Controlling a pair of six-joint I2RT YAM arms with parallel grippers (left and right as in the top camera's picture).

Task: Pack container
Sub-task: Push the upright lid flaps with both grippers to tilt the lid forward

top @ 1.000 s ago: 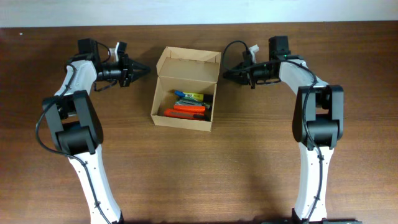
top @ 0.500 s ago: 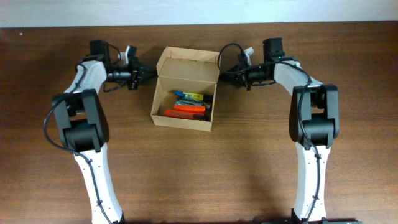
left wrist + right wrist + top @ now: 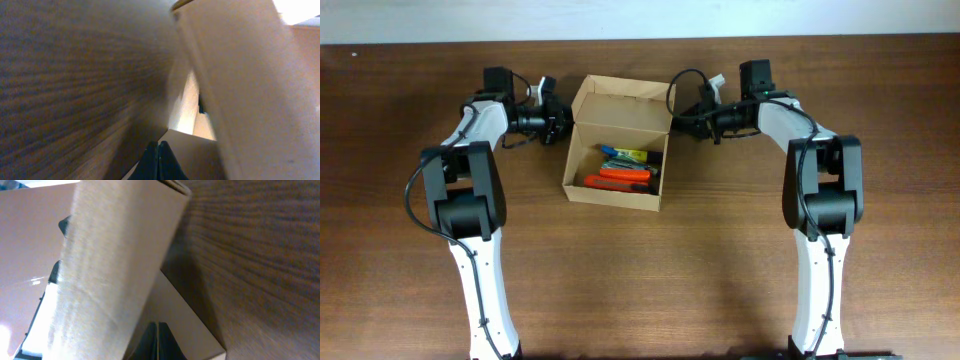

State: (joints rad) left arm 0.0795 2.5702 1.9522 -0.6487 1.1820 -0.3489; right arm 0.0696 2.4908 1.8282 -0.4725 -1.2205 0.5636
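Count, all placed against the box:
- 1 cardboard box [image 3: 623, 105], sitting on 1 wooden table [image 3: 720, 250]
- inside the box: 2 orange items [image 3: 623, 172] side by side, 1 yellow-green item [image 3: 632, 154] with a blue end, nearer the lid
- 1 dark item [image 3: 653, 172] at the box's inner wall beside the orange ones; kind unclear, may be part of one of them
- 2 arms [image 3: 470, 205], one on each side of the box
- 2 grippers: left gripper [image 3: 563, 122] and right gripper [image 3: 677, 118], one at each lid end of the box
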